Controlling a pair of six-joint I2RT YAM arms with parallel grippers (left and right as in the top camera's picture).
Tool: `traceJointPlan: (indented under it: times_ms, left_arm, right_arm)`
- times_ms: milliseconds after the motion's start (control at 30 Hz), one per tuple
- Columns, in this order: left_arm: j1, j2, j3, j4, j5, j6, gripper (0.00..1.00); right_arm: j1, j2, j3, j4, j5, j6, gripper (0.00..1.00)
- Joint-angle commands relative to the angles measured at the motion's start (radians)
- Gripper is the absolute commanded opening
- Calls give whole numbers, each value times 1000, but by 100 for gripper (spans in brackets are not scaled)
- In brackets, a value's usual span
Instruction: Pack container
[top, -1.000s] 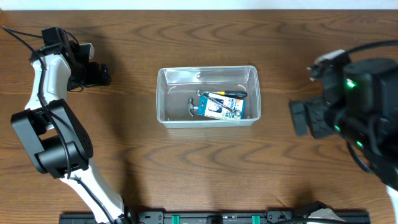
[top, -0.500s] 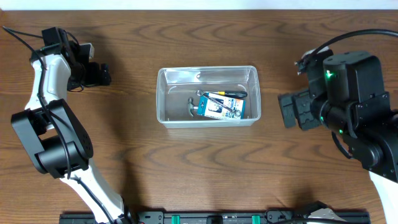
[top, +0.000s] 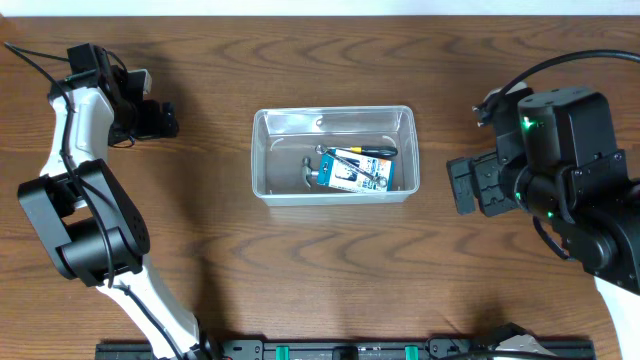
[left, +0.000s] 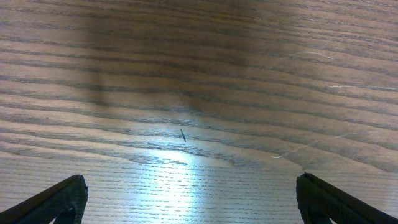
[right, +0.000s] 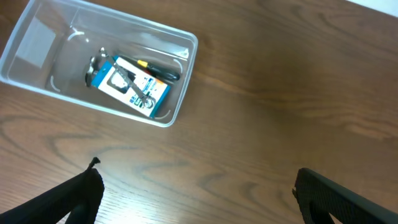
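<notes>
Overhead, the container (top: 262, 150) sits mid-desk (top: 330, 270), its long axis running left to right. Inside lie a blue-and-white box (top: 352, 170) and what looks like a screwdriver (top: 365, 150). The left end effector (top: 165, 120) is far off at upper left, the right end effector (top: 462, 187) near the tub's right end.

Left wrist: the fingers are spread wide and empty over bare wood.

Right wrist: the fingers are wide apart, holding nothing. The container (right: 37, 50) lies at upper left, slanting down to the right.
</notes>
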Motion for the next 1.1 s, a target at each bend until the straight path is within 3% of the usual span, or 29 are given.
traceJointPlan:
  times_ms: [0, 167, 467, 600, 1067]
  left_arm:
    - [0, 5, -4, 0, -9, 6, 98]
    - [0, 5, -4, 0, -9, 6, 98]
    - [0, 5, -4, 0, -9, 6, 98]
    - [0, 5, -4, 0, -9, 6, 98]
    - [0, 5, -4, 0, -9, 6, 98]
  right_arm:
    - [-8, -45, -2, -3, 53, 92, 99]
    - [-43, -121, -2, -9, 76, 93, 99]
    - [-230, -317, -80, 72, 74, 38, 99]
    - [-254, -453, -250, 233, 74, -39, 99]
    - [-338, -900, -935, 779, 67, -42, 99]
